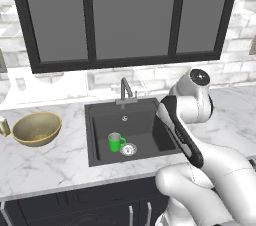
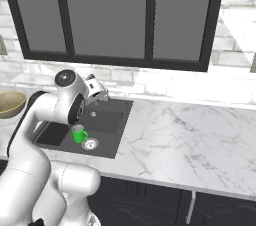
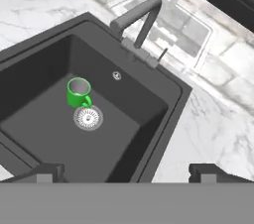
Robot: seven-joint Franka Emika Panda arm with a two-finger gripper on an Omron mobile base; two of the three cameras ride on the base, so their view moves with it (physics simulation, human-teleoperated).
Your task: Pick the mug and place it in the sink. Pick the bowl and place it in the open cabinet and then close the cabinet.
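The mug stands upright on the floor of the sink, just beside the round steel drain, so the first half of the task looks done. The gripper hangs above the basin's right side with nothing between its fingertips, which sit wide apart at the bottom of the hand view.

The step in hand, as I judge it, is going for the bowl. It rests on the marble counter well to the left of the sink, with a small brass-coloured cylinder just beside its far-left edge. To do this well, the arm should lift clear of the faucet before swinging left, then come down on 1 section of the bowl's rim, with 1 finger inside and 1 outside, choosing the side away from the cylinder.

The bowl sits mouth up, its axis vertical; being round, it offers no preferred side beyond that. The mug's axis is also vertical, its open top facing up; its handle points roughly toward the drain.
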